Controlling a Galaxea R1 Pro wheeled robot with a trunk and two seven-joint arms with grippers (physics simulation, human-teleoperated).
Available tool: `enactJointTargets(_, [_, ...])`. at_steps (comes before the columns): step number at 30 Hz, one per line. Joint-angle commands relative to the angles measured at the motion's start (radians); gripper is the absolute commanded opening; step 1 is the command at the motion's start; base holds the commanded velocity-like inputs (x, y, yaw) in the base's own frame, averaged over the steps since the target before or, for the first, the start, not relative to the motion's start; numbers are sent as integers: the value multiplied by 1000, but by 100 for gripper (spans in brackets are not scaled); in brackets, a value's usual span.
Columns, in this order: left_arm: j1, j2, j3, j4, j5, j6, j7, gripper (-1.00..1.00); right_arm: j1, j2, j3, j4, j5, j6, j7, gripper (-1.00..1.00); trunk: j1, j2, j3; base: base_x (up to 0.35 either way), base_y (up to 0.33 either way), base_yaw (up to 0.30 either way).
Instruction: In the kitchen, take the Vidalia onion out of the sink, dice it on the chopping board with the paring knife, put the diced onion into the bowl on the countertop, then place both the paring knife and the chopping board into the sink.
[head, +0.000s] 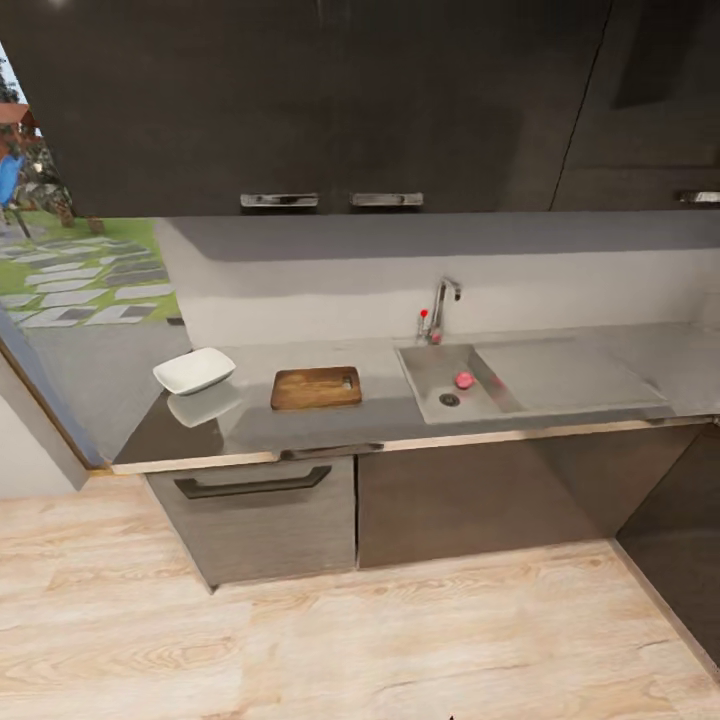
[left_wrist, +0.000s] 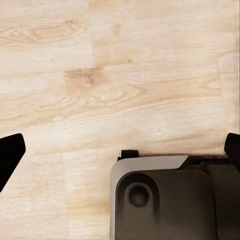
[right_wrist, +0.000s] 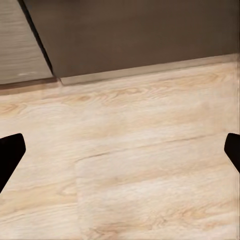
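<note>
Wood floor (head: 300, 640), countertop (head: 250, 425), chopping board (head: 316, 387), Vidalia onion (head: 464, 380) in sink (head: 430, 372)

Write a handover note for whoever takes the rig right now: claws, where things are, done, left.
Left claw: open, empty, over the wooden floor.
Right claw: open, empty, pointing at the floor near the cabinet fronts.
Vidalia onion lies in the sink near the drain.
Chopping board and bowl sit on the countertop, bowl left of the board. I cannot make out the paring knife.
Done: nothing.
Left: approach the counter, then everything.
</note>
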Motion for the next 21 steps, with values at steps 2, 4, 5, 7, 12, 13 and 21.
enactJointTargets(2, [0,0,1,-2,1,-1,0,100,-1,-1,5,1,1,-2,-9,100,1,-2,0,191,-253,-167])
enactJointTargets(4, [1,0,1,-2,1,-1,0,100,-1,-1,5,3,1,-2,-9,100,1,-2,2,191,-253,-171])
enactJointTargets(5, [1,0,1,-2,1,-1,0,100,-1,-1,5,4,1,-2,-9,100,1,-2,4,191,-253,-173])
enactJointTargets(7, [0,0,1,-2,1,-1,0,100,-1,0,5,6,1,-2,-9,100,1,-2,6,191,-253,-174])
enactJointTargets(12, [1,0,1,-2,1,-1,0,100,0,0,5,7,1,-2,-9,100,1,-2,11,191,-253,-175])
enactJointTargets(13, [1,0,1,-2,1,-1,0,100,-1,1,5,7,1,-2,-9,100,1,-2,13,190,-252,-156])
enactJointTargets(21, [1,0,1,-2,1,-1,0,100,-1,1,6,7,1,-2,-9,100,1,-2,18,189,-252,-88])
